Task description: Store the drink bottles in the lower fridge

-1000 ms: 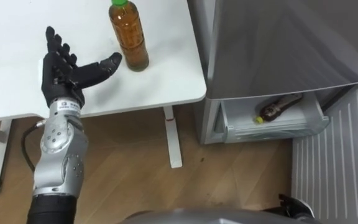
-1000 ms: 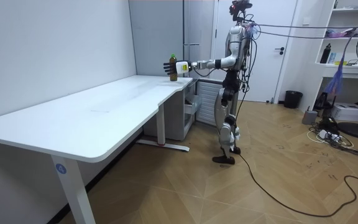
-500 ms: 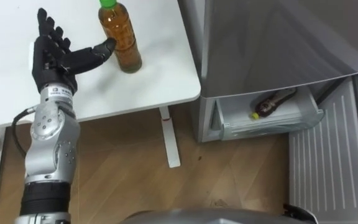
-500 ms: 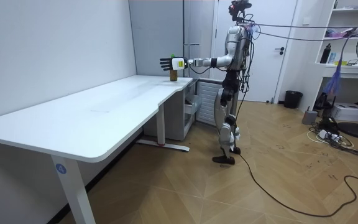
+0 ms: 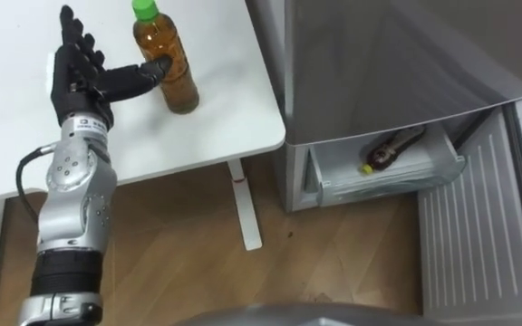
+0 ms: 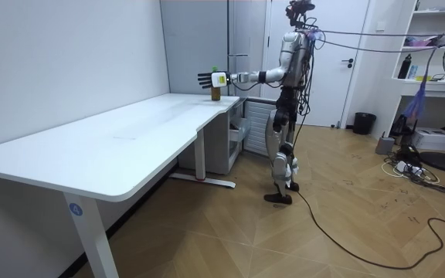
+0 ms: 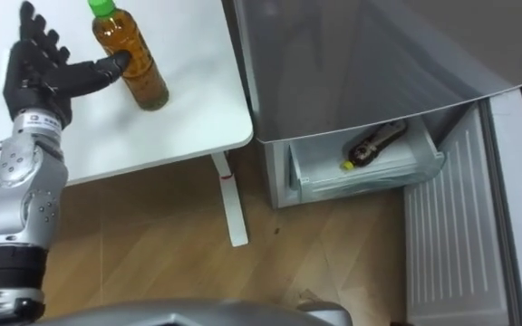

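Note:
A bottle of amber tea with a green cap (image 5: 167, 63) (image 7: 132, 56) stands upright near the right end of the white table (image 5: 216, 118). My left hand (image 5: 84, 74) (image 7: 42, 72) is stretched out over the table just left of the bottle, fingers straight and spread, its thumb tip close in front of the bottle. In the room view the left hand (image 6: 205, 79) reaches to the bottle (image 6: 215, 91) at the table's far end. A second, dark bottle with a yellow cap (image 5: 390, 149) (image 7: 372, 145) lies on its side in the pulled-out lower fridge drawer (image 5: 383, 177).
The grey fridge (image 5: 379, 63) stands right of the table, its lower door (image 5: 474, 226) swung open towards me. A white table leg (image 5: 246, 204) stands on the wooden floor between table and fridge. In the room view I stand at the table's far end, in front of the fridge.
My left hand has moved forward and right towards the tea bottle until its thumb is close in front of it. The view has shifted slightly; both bottles have stayed in place.

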Robot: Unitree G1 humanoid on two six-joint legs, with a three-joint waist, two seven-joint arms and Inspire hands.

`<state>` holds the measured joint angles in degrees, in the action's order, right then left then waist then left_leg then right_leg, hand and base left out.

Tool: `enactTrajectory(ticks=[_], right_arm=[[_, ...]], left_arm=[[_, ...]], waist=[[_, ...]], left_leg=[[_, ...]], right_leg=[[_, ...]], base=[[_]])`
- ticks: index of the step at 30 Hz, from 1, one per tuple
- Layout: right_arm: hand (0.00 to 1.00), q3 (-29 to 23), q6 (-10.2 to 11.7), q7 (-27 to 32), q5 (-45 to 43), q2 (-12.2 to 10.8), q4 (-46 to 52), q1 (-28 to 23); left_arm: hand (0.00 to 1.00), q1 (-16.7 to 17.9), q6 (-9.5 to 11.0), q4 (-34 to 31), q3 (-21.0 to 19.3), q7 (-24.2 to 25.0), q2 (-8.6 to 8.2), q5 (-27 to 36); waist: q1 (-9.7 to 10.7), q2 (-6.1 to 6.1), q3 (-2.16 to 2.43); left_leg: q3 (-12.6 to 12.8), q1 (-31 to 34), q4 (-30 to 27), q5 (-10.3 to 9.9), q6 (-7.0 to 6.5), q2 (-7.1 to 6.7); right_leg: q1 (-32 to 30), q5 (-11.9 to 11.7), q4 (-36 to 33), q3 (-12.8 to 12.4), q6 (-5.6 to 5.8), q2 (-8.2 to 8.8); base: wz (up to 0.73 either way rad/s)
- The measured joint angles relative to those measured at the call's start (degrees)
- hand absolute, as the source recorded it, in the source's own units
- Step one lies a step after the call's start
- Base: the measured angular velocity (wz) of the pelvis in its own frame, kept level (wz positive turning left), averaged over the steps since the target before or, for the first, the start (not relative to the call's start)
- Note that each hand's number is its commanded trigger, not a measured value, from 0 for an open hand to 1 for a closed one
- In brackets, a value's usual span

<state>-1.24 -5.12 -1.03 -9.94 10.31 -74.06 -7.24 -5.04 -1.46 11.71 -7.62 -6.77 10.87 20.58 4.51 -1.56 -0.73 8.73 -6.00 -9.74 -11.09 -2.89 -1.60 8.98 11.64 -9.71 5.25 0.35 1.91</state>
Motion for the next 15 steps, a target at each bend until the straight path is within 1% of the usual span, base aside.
enactTrajectory(ticks=[1,3,5,9,15], right_arm=[[0.0,0.0,0.0,-0.13,-0.02,0.02,0.02,-0.06],[0.0,0.0,-0.03,-0.93,-0.36,0.0,0.35,-0.2],[0.0,0.0,-0.21,-1.07,-0.44,0.02,0.44,-0.37],[0.0,-0.05,-0.94,-1.2,-2.06,0.13,0.55,-0.74],[0.0,-0.14,-1.3,-1.58,-6.21,0.13,1.04,-0.79]], left_arm=[[0.0,-0.41,0.0,0.87,0.0,0.22,0.11,-0.01],[0.0,-1.21,-0.14,3.29,0.01,1.14,0.92,0.07],[0.0,-1.97,-0.69,4.67,0.02,1.39,1.24,0.12],[0.0,-2.06,-0.77,6.48,0.02,2.24,1.61,0.33],[0.0,-2.22,-1.03,8.03,0.0,2.34,3.0,0.13]], waist=[[-0.04,0.0,0.0],[0.0,-0.05,0.02],[0.03,-0.2,0.11],[0.68,-0.77,0.49],[1.78,-0.73,0.48]], left_leg=[[-0.01,-0.06,0.0,0.0,-0.01,-0.02],[-0.01,-0.15,-0.08,-0.04,-0.07,-0.03],[-0.01,-0.17,-0.18,-0.07,-0.11,-0.03],[-0.05,-0.44,-0.2,-0.12,-0.18,-0.04],[-0.07,-0.58,-0.37,-0.15,-0.2,-0.01]], right_leg=[[0.0,0.0,0.0,-0.25,0.0,-0.01],[-0.06,0.0,0.0,-0.43,0.0,-0.04],[-0.13,0.0,-0.03,-0.44,0.0,-0.04],[-0.23,0.0,-0.18,-0.51,0.0,-0.04],[-0.11,0.0,-0.38,-0.49,0.0,-0.08]], base=[[-0.12],[-0.11],[-0.04],[-0.01],[0.0]])
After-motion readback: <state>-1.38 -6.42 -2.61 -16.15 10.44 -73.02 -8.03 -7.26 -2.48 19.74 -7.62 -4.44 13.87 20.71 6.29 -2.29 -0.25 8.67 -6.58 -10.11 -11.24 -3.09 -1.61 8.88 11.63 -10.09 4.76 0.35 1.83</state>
